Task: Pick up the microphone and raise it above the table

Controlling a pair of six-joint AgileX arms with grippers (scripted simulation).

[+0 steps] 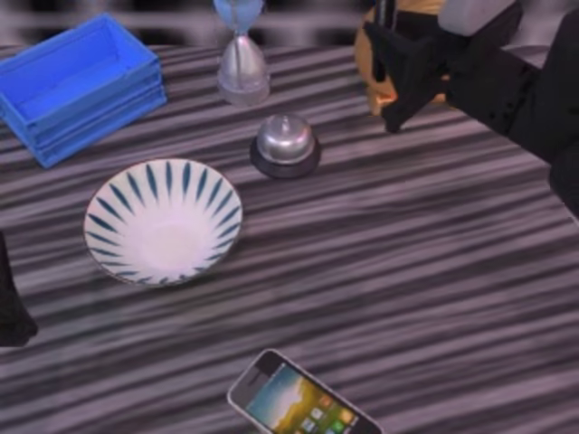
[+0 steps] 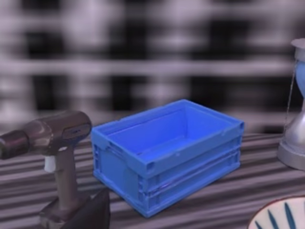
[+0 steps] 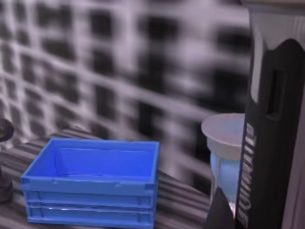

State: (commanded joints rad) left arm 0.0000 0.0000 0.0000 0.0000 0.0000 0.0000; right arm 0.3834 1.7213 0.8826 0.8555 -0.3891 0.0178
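Note:
The microphone (image 3: 274, 124) fills the right wrist view close up: a black handle standing upright with a grey head on top. It hangs well above the striped table (image 1: 407, 271). My right gripper (image 1: 391, 83) is shut on it at the table's far right, one dark finger (image 3: 220, 212) showing beside the handle. In the top view the black arm and gripper hide most of the microphone. My left gripper (image 1: 13, 312) is parked at the left edge, away from it.
A silver bell (image 1: 286, 145) and an hourglass (image 1: 242, 63) stand far centre, a blue crate (image 1: 81, 81) far left. A striped bowl (image 1: 163, 221) lies centre-left and a phone (image 1: 298, 402) at the front. An orange object (image 1: 369, 68) sits behind the right gripper. A drill (image 2: 52, 143) stands near the left arm.

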